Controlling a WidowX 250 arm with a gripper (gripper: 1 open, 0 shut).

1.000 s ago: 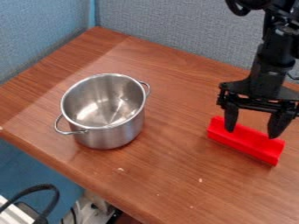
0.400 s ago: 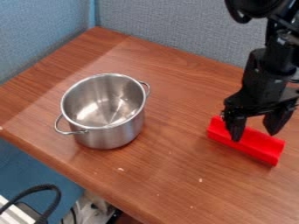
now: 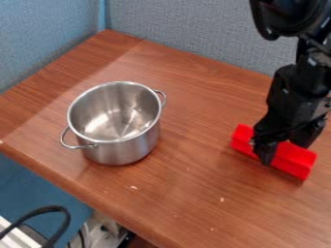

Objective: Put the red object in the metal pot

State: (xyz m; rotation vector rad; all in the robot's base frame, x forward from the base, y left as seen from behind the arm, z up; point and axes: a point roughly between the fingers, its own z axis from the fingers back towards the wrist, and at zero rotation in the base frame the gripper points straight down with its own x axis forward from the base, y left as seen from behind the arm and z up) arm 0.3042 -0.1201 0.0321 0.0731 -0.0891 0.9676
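Observation:
The red object [image 3: 299, 161], a long red block, lies flat on the wooden table [image 3: 195, 87] at the right. My gripper [image 3: 276, 148] points straight down over the block's middle, open, with a dark finger on each long side. The fingers hide the block's centre, so only its two ends show. I cannot tell whether the fingers touch the block. The metal pot [image 3: 116, 121], shiny and lidless with two loop handles, stands upright and empty to the left, well apart from the gripper.
The table's front edge [image 3: 142, 199] runs diagonally just below the pot. A blue partition wall [image 3: 168, 24] stands behind the table. Dark cables [image 3: 33, 228] hang below the table at bottom left.
The gripper has rolled about its vertical axis and sunk, so its fingers now straddle the block instead of hovering above it. The block has shifted slightly; the pot has not moved.

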